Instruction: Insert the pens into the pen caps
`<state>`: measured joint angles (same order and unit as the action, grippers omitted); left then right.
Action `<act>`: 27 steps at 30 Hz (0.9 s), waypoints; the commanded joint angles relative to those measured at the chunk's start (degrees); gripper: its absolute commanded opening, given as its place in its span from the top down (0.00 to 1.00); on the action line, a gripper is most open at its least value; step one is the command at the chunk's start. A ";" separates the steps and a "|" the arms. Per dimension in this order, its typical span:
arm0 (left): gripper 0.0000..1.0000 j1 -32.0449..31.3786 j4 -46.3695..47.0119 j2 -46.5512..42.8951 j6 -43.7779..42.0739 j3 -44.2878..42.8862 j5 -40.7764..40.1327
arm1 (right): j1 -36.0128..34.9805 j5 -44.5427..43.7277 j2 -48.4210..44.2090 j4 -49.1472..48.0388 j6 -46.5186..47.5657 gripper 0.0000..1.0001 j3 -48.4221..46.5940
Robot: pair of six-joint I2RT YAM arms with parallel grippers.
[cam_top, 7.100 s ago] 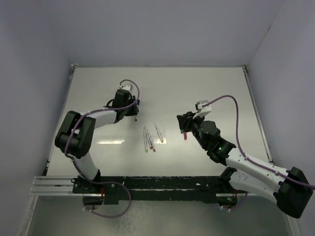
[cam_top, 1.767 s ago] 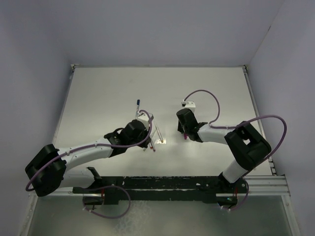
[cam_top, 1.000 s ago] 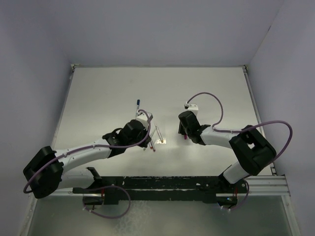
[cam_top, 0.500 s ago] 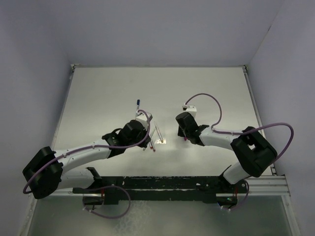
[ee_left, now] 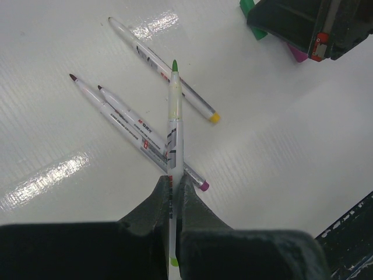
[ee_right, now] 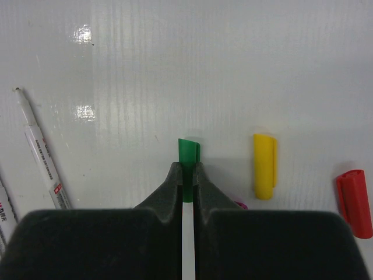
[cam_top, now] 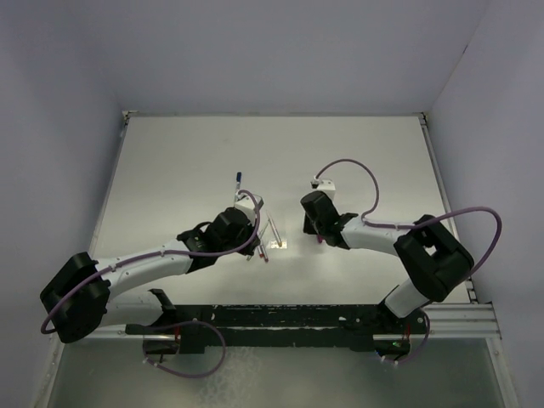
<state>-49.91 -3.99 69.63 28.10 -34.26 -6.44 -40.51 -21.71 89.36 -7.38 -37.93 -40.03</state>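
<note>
My left gripper (ee_left: 173,178) is shut on a white pen (ee_left: 173,116) with a green tip, held above the table and pointing toward the right gripper. Three more pens (ee_left: 140,131) lie under it; one has a yellow end (ee_left: 215,117). My right gripper (ee_right: 187,169) is shut on the green cap (ee_right: 188,151), low over the table. A yellow cap (ee_right: 264,166), a red cap (ee_right: 353,203) and a sliver of a magenta cap (ee_right: 239,205) lie to its right. In the top view the grippers, left (cam_top: 249,238) and right (cam_top: 313,219), face each other across the pens (cam_top: 272,233).
A pen with a blue cap on it (cam_top: 238,182) lies just beyond the left gripper. Two loose pens lie left of the right gripper. The white table (cam_top: 170,161) is walled on three sides.
The right gripper has come down and closed on the green cap. The left gripper has picked up its pen and moved it over the other pens.
</note>
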 commanded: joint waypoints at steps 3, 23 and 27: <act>1.00 -0.06 1.38 -0.11 0.16 -0.63 -1.51 | -0.40 3.04 1.01 -1.99 3.34 1.00 -4.26; 1.00 -0.04 8.99 -3.60 -4.24 1.76 -0.46 | -0.23 0.07 -6.70 -11.13 12.17 1.00 -9.29; 1.00 -0.01 16.51 -5.30 -4.83 4.35 4.05 | -0.20 2.75 -10.74 -20.84 12.27 1.00 -4.89</act>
<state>-49.91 2.28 66.87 25.17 -31.81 -6.74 -40.51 -19.97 83.64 -15.94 -27.18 -47.83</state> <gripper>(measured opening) 0.029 0.026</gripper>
